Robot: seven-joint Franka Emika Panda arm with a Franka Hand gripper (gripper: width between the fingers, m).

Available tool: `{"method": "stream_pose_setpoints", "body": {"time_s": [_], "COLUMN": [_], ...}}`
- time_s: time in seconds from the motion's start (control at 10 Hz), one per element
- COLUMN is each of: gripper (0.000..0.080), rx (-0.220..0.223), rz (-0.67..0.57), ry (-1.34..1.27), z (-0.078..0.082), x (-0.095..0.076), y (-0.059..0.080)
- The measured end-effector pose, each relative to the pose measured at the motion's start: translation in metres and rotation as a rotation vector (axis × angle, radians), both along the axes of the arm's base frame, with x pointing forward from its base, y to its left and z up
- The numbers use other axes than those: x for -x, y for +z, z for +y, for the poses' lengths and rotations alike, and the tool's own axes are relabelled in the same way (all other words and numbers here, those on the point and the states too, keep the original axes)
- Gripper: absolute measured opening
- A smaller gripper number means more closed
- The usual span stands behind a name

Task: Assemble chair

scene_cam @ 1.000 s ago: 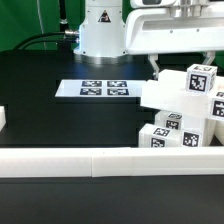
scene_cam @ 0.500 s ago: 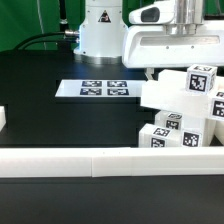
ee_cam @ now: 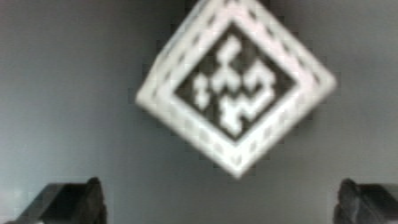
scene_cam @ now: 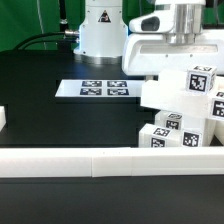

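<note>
Claw spread wide and holding nothing, the Panda arm hung low behind the loose chair pieces. These sat heaped at about four o'clock in the exterior view, behind the low white rail that ran across six o'clock. Over the preceding second the arm's hand had mainly come down behind the heap, close to the table top, with only a small sideways shift, while the jaws remained fully apart. From the wrist, a black-and-white tag, turned diamond-wise, loomed beyond the two dark fingertips, neither touching it; which piece carried it could not be told. The marker board lay at eleven o'clock of centre on the black table. The arm appeared to be lining up a pick. With nothing yet lifted, the assembly looked to be at an early stage.
</note>
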State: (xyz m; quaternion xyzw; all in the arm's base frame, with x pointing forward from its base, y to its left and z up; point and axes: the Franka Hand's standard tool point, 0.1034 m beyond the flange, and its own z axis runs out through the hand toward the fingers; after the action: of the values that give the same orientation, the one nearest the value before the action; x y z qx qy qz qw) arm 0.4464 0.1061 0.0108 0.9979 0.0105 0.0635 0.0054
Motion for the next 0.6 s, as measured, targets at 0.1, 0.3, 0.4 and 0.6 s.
{"method": "stream_pose_setpoints", "body": {"time_s": [0.1, 0.3, 0.4, 0.6], "gripper": [0.0649, 0.0649, 0.0649, 0.0649], "rx": [0.002, 0.002, 0.003, 0.003], "rz": [0.003, 0.0, 0.002, 0.001], "ry": [0.002, 0.003, 0.004, 0.0], "z": [0.0001, -0.0021, -0.0021, -0.0017], "x": [0.0008, -0.0012, -0.0005, 0.0009], "y": [-0.0019, -0.0004, -0.0013, -0.002]}}
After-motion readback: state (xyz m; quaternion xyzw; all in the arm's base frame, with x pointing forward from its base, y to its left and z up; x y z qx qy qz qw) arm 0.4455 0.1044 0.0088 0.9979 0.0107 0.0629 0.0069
